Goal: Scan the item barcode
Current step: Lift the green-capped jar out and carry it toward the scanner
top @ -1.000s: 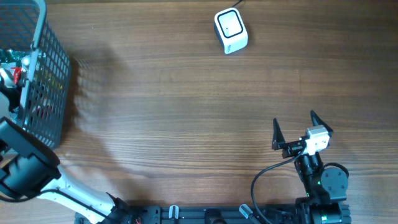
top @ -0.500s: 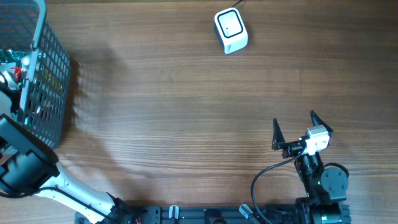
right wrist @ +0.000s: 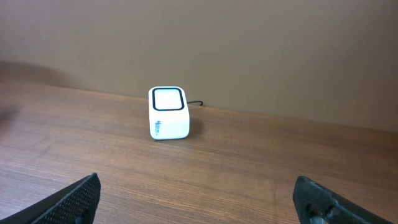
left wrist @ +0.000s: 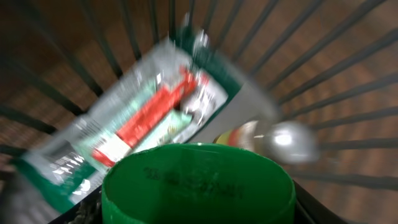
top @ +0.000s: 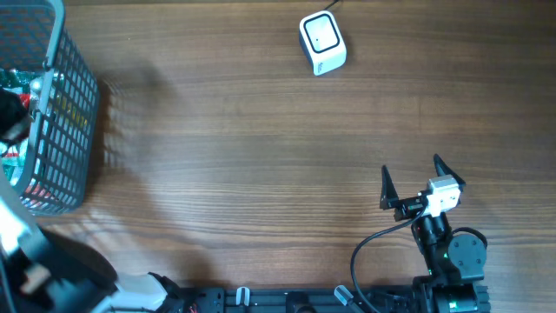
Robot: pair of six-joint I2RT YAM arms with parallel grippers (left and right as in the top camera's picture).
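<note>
The left gripper, above the basket at the left edge of the table (top: 261,174), holds the likely item, a green tub (left wrist: 198,183) above a red-and-green packet (left wrist: 143,118). The left gripper (top: 10,111) hangs over the basket, and its fingers are closed on the tub. The right gripper (top: 410,165) stands spread and empty. The scanner (top: 322,42) sits well apart. Best practice: grip the tub squarely, then turn its barcode towards the window.

The right hand (top: 411,165) is well above the table, fingers (top: 386,187) spread wide; the left arm (top: 56,265) is blurred, gripping the tub.
</note>
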